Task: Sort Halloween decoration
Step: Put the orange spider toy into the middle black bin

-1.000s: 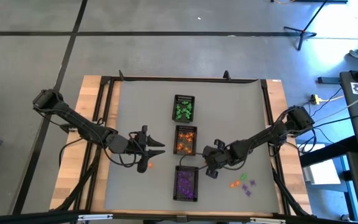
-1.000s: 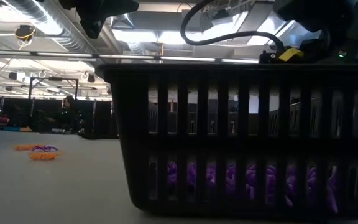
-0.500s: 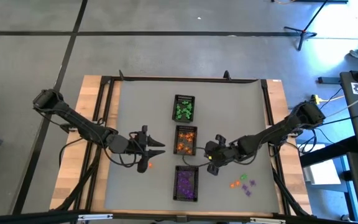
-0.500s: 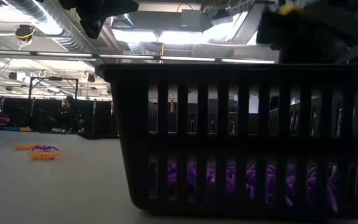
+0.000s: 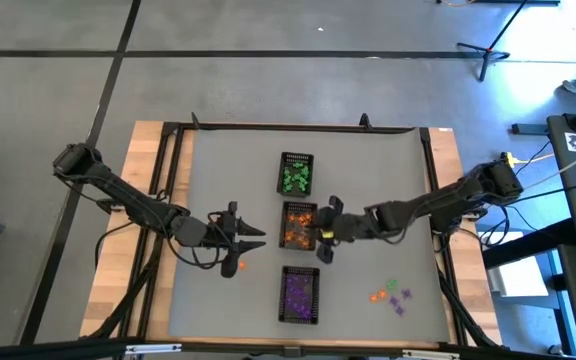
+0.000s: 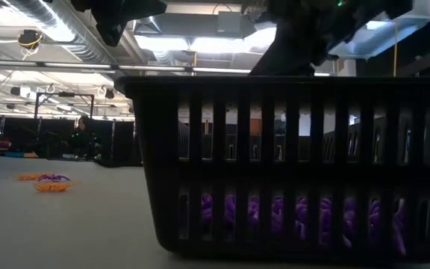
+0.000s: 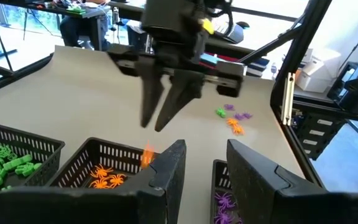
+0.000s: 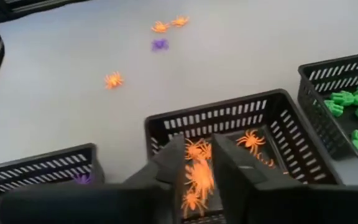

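Three black mesh trays stand in a row down the table's middle: green trinkets in the far one (image 5: 295,175), orange in the middle one (image 5: 300,223), purple in the near one (image 5: 300,293). My right gripper (image 5: 320,243) hangs over the middle tray's right edge (image 8: 278,99), fingers slanting down and a little apart, nothing between them. An orange trinket (image 7: 147,155) shows blurred just below its fingertips (image 7: 154,126). My left gripper (image 5: 250,238) waits open left of the middle tray. Loose decorations lie at the near right (image 5: 388,293) and by my left gripper (image 5: 233,265).
Bare grey table lies left and right of the tray row, inside a black frame (image 5: 430,180). In the low view the purple tray (image 6: 297,164) fills the foreground, with a few orange and purple trinkets (image 6: 47,181) on the table to its left.
My right gripper has risen from beside the purple tray's far right corner. It has gone toward the table's far and left edges until it hangs over the orange tray's right edge, tipping up toward level as it went. My left gripper has kept still.
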You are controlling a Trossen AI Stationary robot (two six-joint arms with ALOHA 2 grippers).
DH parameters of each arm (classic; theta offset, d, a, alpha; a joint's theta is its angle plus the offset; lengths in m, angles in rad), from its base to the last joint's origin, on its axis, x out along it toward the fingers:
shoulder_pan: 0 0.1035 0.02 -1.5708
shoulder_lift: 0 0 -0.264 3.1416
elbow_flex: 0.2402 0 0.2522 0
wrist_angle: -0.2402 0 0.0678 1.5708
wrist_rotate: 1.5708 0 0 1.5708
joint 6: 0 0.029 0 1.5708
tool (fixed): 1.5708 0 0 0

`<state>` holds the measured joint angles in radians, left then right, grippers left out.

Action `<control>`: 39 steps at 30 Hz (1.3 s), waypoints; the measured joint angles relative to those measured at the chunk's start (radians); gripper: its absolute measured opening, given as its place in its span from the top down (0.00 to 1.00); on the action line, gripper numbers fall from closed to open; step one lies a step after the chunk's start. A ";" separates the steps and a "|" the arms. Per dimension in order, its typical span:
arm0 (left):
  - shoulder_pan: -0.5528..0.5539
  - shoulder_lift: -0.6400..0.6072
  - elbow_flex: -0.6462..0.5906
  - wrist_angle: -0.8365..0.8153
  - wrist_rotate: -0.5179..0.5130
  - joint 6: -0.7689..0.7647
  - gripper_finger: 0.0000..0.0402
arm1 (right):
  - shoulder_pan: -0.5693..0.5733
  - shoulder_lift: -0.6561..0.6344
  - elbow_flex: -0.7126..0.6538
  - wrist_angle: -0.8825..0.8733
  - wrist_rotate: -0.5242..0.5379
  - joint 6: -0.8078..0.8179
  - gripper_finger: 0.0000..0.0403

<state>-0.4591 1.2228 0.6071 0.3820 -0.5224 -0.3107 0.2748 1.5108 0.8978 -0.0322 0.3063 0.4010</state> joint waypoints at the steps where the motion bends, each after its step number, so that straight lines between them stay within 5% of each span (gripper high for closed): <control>1: 0.000 0.000 0.000 0.000 0.000 0.000 0.72 | -0.014 0.000 0.000 0.002 -0.022 -0.010 0.77; 10: 0.000 0.000 0.000 0.000 0.000 0.000 0.72 | -0.028 0.000 0.000 0.002 -0.123 -0.005 0.50; 13: 0.000 0.000 0.000 0.000 0.000 0.000 0.72 | 0.045 0.000 0.000 0.010 -0.065 -0.013 0.49; 19: 0.000 0.000 0.000 0.007 0.000 0.000 0.72 | 0.247 0.000 -0.080 0.198 0.274 -0.071 0.52; 29: 0.025 0.000 0.002 -0.036 -0.006 -0.131 0.72 | 0.320 -0.003 -0.116 0.208 0.313 -0.061 0.55; 34: 0.097 0.030 0.002 -0.253 0.242 -0.324 0.72 | 0.319 -0.003 -0.116 0.194 0.315 -0.060 0.55; 39: 0.035 0.147 0.034 -0.317 0.323 -0.131 0.72 | 0.321 -0.004 -0.116 0.188 0.305 -0.057 0.55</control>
<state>-0.4242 1.3696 0.6407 0.0655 -0.1991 -0.4412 0.5961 1.5070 0.7815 0.1562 0.6109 0.3441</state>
